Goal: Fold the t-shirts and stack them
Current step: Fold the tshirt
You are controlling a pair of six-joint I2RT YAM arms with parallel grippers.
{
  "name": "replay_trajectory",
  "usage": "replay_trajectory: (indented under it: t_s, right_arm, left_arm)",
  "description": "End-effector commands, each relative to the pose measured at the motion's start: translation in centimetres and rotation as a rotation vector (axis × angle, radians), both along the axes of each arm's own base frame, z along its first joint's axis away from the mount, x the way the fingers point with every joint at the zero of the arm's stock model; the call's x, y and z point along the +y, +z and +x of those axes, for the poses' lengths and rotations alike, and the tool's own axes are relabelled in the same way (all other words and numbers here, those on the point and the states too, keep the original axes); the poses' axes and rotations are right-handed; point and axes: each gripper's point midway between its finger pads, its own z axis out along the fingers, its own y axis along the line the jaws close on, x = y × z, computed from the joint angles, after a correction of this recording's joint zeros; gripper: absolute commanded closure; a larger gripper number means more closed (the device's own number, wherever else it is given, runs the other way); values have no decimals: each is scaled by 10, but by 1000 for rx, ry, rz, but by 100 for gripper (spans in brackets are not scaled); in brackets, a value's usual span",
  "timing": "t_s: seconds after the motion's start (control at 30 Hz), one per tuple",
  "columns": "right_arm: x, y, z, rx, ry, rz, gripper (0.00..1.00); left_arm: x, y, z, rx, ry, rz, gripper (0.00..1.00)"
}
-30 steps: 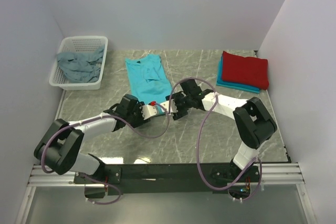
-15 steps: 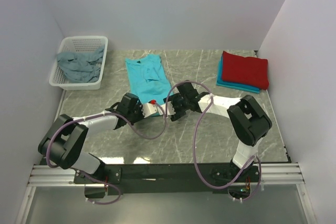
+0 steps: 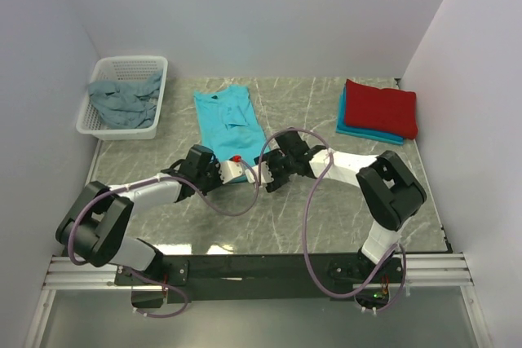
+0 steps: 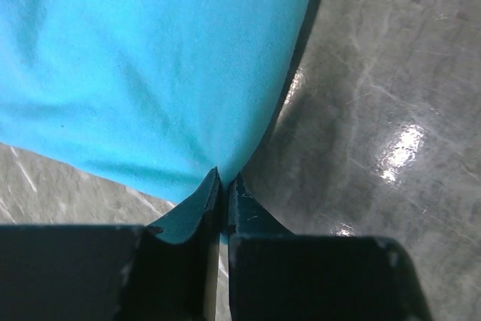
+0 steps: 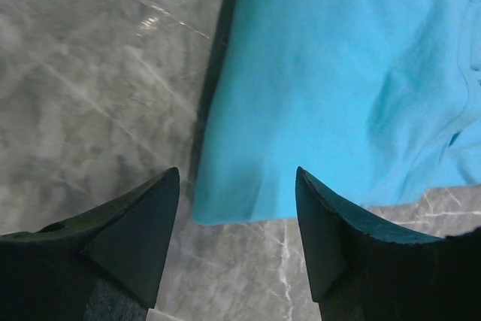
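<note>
The shirt (image 3: 231, 120) is soft and light, best pinched at its near hem: left fingers (image 4: 210, 197) clench it, right fingers (image 5: 146, 223) gape.

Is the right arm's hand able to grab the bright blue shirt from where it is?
Probably yes. The right hand is open right at a corner of the turquoise shirt, and nothing lies in between.

Marbled table (image 3: 269, 218): basket (image 3: 121, 129) far left, turquoise t-shirt (image 3: 231, 116) centre, folded red cloth on a turquoise-blue one far right.
</note>
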Motion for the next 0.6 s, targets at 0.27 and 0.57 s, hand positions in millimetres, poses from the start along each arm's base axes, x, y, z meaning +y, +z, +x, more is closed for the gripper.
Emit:
replay_trajectory:
  t_s: [0.27, 0.57]
  right_arm:
    - [4, -6, -6, 15, -3, -36, 28]
    - [-5, -24, 17, -78, -68, -139, 39]
  left_arm:
    - [-14, 18, -5, -26, -43, -86, 92]
    - [-14, 13, -10, -10, -48, -92, 94]
